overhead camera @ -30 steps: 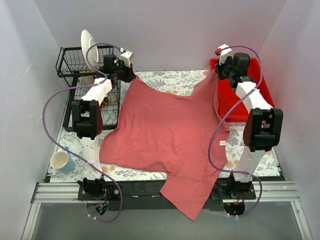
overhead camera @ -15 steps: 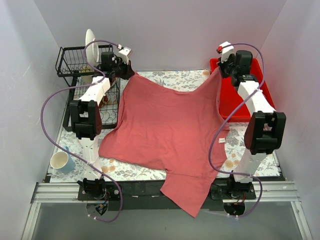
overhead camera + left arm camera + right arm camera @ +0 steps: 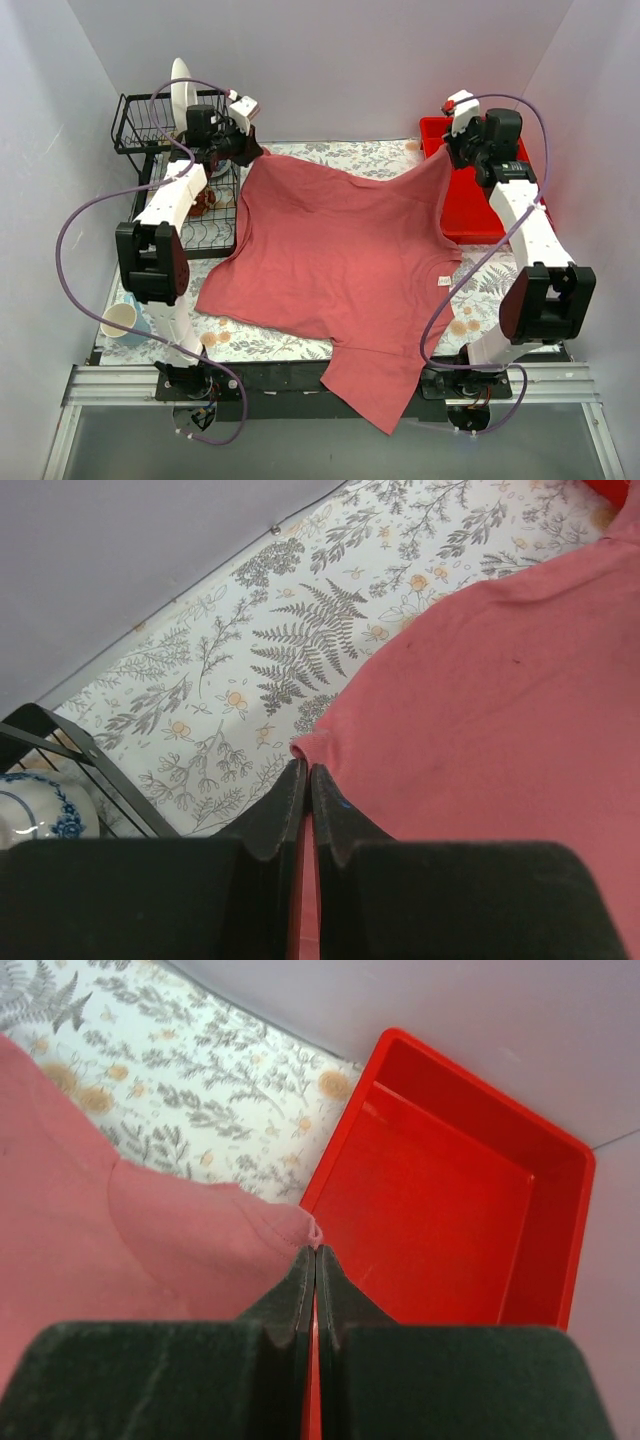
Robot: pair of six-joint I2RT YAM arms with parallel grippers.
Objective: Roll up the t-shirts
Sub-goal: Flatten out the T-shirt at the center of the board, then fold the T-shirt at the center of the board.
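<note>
A salmon-pink t-shirt [image 3: 340,260] is stretched over the floral mat, one part hanging off the near table edge. My left gripper [image 3: 254,152] is shut on the shirt's far left corner, which pokes out just past the fingertips [image 3: 300,775] in the left wrist view, the t-shirt [image 3: 500,710] spreading to the right. My right gripper [image 3: 446,152] is shut on the far right corner, held over the rim of the red tray; in the right wrist view that hemmed corner of the t-shirt [image 3: 200,1240] ends at the gripper [image 3: 316,1252].
A red plastic tray [image 3: 520,190] stands at the back right, seen as an empty red tray [image 3: 450,1210] in the right wrist view. A black wire rack [image 3: 160,125] with a white plate [image 3: 178,80] stands at the back left. A white cup [image 3: 119,320] sits near the left front.
Both grippers have moved up with the shirt's corners. The near part of the shirt slid slightly up the table.
</note>
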